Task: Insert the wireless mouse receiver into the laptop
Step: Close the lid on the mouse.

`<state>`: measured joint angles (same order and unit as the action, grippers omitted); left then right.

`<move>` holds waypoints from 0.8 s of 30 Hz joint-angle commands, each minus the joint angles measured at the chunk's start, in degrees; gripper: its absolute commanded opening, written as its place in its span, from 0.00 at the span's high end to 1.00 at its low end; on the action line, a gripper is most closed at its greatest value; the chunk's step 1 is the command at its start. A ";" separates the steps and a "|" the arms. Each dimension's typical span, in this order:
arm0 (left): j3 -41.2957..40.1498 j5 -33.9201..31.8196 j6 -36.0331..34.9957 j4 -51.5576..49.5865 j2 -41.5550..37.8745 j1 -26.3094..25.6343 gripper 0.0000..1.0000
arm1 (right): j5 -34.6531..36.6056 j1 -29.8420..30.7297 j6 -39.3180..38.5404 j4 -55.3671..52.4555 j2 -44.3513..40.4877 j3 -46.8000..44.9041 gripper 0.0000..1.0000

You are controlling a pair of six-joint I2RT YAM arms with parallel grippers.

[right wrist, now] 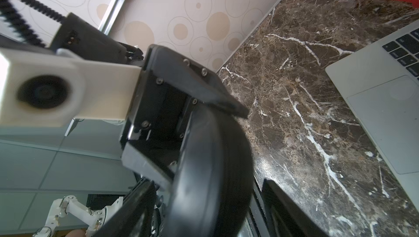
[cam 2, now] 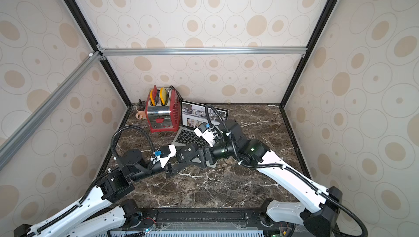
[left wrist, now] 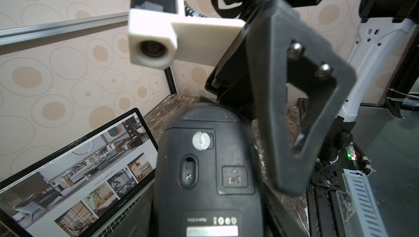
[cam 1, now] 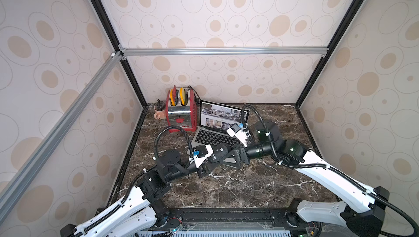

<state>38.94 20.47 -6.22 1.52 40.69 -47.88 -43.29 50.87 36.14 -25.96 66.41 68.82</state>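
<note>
The left gripper's [cam 1: 212,163] jaws pinch a black oval wireless mouse [left wrist: 208,174], its underside facing the left wrist camera. The right gripper's [cam 1: 227,159] jaws stand spread on either side of the mouse's far end, with a gap beside one finger [right wrist: 285,206]. The slim silver-grey laptop [cam 1: 213,137] sits open on the dark marble tabletop [cam 1: 249,190], at 12 o'clock from the mouse. Both grippers meet over its front edge. A red-and-chrome toaster [cam 1: 180,111] stands just beside the laptop at 9 o'clock, with a pink mug [cam 1: 158,112] beyond it.
</note>
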 commanded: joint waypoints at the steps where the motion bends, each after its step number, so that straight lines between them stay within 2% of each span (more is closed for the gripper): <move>1: 1.14 -0.90 -0.72 2.51 -0.53 0.15 1.00 | -3.89 -1.71 1.23 -0.74 -2.50 1.37 0.21; 6: 1.24 -0.68 -1.40 2.09 0.18 0.15 1.00 | -7.71 -3.37 6.61 3.93 -2.06 0.88 0.21; 10: 1.55 0.02 -2.27 1.61 0.73 0.15 1.00 | -8.88 -7.38 10.37 1.23 0.74 1.90 0.24; 13: 1.84 0.48 -2.69 1.26 1.45 0.19 1.00 | -10.14 -7.92 10.60 0.20 3.65 3.06 0.26; 16: 2.13 0.63 -2.83 1.03 1.93 0.13 1.00 | -12.34 -7.81 14.01 5.56 5.88 2.96 0.27; 24: 2.38 0.36 -2.89 0.41 1.85 0.13 1.00 | -14.10 -6.18 17.05 11.71 8.03 1.17 0.42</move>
<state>38.94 20.43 -7.73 0.99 43.09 -47.83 -55.13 43.77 50.94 -18.81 74.37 70.37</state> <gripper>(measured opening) 0.600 0.591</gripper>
